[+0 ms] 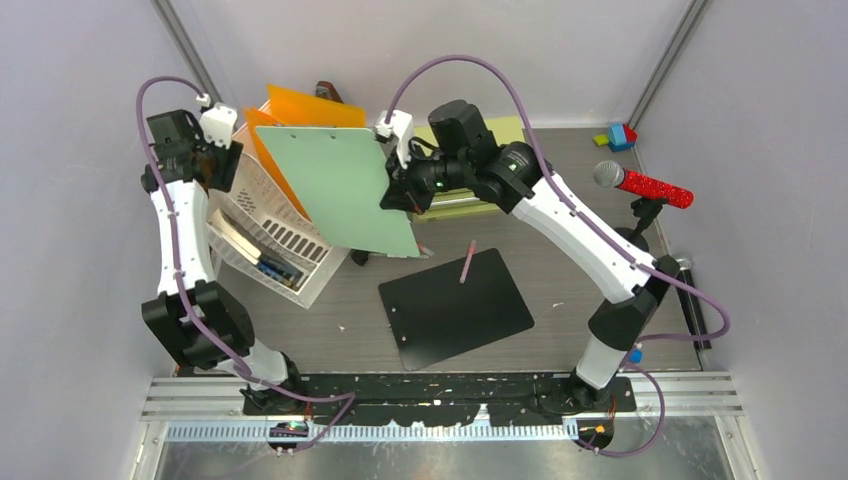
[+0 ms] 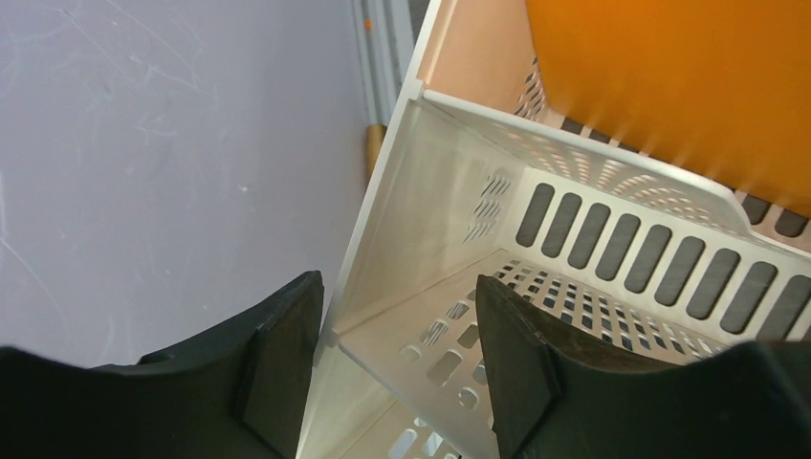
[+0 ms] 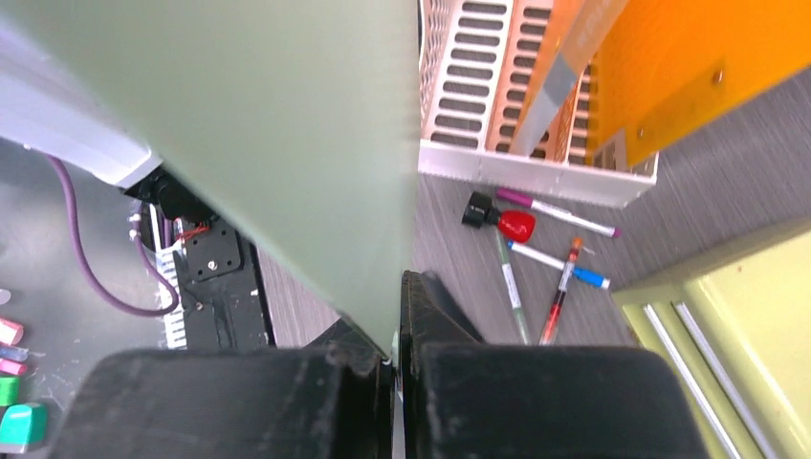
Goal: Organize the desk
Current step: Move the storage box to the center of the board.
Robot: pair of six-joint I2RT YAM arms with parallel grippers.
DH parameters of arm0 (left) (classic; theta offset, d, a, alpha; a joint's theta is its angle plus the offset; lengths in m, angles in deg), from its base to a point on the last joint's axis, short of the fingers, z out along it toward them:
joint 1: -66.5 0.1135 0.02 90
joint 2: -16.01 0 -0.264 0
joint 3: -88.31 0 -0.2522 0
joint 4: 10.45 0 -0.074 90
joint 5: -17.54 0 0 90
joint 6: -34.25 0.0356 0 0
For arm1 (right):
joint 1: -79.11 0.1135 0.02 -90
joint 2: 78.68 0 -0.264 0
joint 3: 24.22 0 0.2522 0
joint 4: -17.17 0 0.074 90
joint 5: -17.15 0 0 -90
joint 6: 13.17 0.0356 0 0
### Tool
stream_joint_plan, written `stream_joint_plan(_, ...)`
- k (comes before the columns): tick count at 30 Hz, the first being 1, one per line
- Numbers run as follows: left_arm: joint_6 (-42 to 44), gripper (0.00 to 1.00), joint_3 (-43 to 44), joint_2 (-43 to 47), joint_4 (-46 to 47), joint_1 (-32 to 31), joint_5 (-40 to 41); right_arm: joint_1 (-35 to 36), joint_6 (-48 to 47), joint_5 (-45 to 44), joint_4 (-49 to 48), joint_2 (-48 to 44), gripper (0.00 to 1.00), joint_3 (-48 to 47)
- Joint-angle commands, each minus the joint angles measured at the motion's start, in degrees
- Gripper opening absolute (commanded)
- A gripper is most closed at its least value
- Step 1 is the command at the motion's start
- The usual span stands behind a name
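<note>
Spanning top view: grey-brown desk under both arms, pale walls around. Right gripper clamped tight on edge of green board, which is tilted over white basket. Left gripper parted, holding nothing, basket corner between fingers. Right wrist alone shows pens on desk beside basket; board hides them from above.

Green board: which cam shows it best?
Top external. Nearly the whole green board shows there, tilted over the white basket, its right edge pinched in the right claw. Right wrist sees only one face, close up, running into its shut claw. Left wrist misses it: just basket and an orange board.
</note>
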Motion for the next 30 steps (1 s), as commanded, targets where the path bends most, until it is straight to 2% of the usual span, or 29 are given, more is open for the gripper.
stream_joint_plan(1,-2.6,0.6,-3.18,2.67,-13.35,-0.85,-6.94,0.22,-0.19,3.95,-6.16,4.11,0.0,-4.93)
stream_joint_plan(12,-5.48,0.6,-5.98,8.55,-18.18,-0.9,-7.45,1.08,5.06,5.31,-12.36,14.54,0.0,-13.62)
stream_joint_plan(14,-6.05,0.62,-5.83,9.03,-18.38,-0.87,-6.95,1.55,5.69,4.37,-13.01,15.9,0.0,-14.51)
stream_joint_plan(16,-6.36,0.69,-5.18,9.08,-18.38,-0.85,-5.77,2.08,5.57,2.88,-13.71,16.79,0.0,-14.47)
stream_joint_plan(20,-6.27,0.8,-1.44,7.62,-19.62,-0.85,-2.82,2.97,5.34,0.47,-15.56,17.61,0.0,-12.41)
stream_joint_plan(30,-3.47,0.86,14.42,5.08,-25.8,-0.85,2.36,3.38,6.04,-0.64,-17.4,18.32,0.01,-8.4)
